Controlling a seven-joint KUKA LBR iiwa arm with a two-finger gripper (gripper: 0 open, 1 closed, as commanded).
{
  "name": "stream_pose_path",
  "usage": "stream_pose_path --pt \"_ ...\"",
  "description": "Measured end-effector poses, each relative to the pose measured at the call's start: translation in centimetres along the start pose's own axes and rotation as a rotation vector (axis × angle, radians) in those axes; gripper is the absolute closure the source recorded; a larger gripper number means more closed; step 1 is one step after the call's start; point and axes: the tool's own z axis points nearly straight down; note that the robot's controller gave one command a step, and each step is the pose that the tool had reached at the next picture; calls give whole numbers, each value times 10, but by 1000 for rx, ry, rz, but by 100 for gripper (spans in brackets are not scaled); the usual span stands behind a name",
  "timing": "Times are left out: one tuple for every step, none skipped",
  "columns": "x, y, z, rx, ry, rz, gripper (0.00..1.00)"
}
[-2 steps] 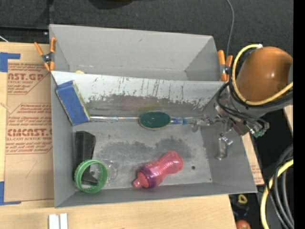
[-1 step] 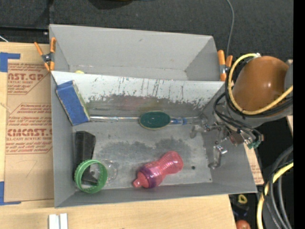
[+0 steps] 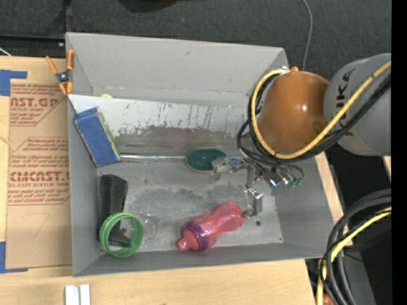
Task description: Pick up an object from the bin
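Pink ribbed plastic bottle [image 3: 213, 226] lies along the bin's [image 3: 178, 62] near edge, neck pointing left; we cannot tell the gripper's [image 3: 254, 203] clench.

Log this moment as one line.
gripper: at right end of pink plastic bottle | bottle: lying on bin floor | nearby: dark-green spoon, metal handle

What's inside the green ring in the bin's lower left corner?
Inside the green ring there is a dark shape, apparently the lower end of the black block reaching in from above, plus some grey bin floor. What the ring's rim covers cannot be seen.
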Motion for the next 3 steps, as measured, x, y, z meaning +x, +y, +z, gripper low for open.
stream_pose_path --pt "-2 21 9 0 1 133 0" --pt "19 -9 32 -1 0 -17 0" --pt "42 -26 57 -2 -2 174 0"
